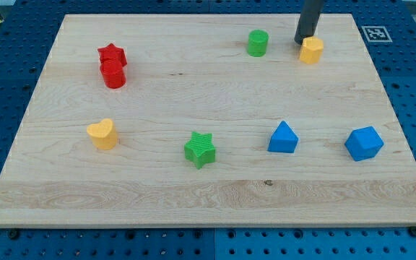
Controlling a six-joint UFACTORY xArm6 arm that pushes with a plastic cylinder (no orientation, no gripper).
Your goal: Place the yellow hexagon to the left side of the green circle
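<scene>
Pale wooden board (193,180) lies on a blue perforated bench, with a printed marker tag at the view's top right corner. No gripper is fitted, so there is nothing to open or close: the arm ends in a straight dark rod, and my tip (303,40) rests on the board at the view's top.

Position of task items, relative to my tip:
- Yellow hexagonal block (311,50): immediately to the view's right and slightly below my tip, touching or very nearly touching; contact cannot be confirmed.
- Green cylindrical block (258,42): near, to the view's left of my tip, at about the same height in the view.

The hexagon therefore sits on the wrong side of the green cylinder, and the task is not yet done.

Probable faults from this state:
1. My tip stands between the two blocks. A direct leftward push is not available, and a sweep leftward would likely strike the green cylinder and shift the reference.
2. Contact on a hexagon corner would probably rotate it and let it slip off my tip.
3. A push toward the view's top or right risks driving the hexagon off the nearby board edge.

Remaining blocks lie well away from my tip and appear unlikely to interfere.
</scene>
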